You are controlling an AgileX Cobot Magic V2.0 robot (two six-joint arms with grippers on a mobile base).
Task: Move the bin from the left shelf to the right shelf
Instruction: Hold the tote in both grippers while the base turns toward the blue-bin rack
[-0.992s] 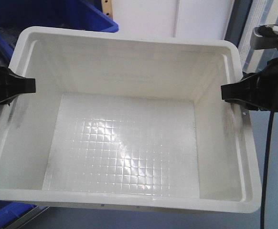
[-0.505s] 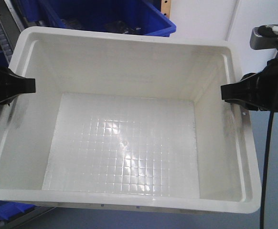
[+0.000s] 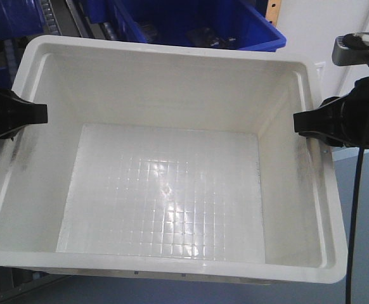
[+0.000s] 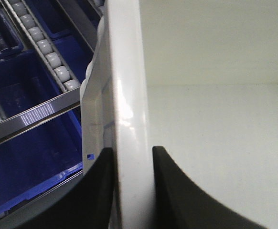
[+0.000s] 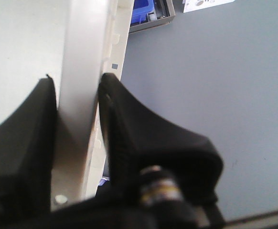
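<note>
White rectangular plastic bin (image 3: 165, 82) with a grid floor hangs between both arms, in front of a dark blue plastic tote (image 3: 191, 22) and beside a grey metal roller rack (image 4: 46, 47). The left gripper (image 3: 42, 114) has its jaws clamped on the left rim, and the right gripper (image 3: 298, 122) has its jaws clamped on the right rim.

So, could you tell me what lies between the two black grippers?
Only the large white rectangular plastic bin, its empty grid floor spanning from the left gripper to the right gripper, in the front-facing view.

A dark blue tote (image 3: 248, 38) holding dark parts (image 3: 207, 39) sits at top, a white wall (image 3: 327, 25) to its right. Grey floor (image 5: 215, 86) lies below.
</note>
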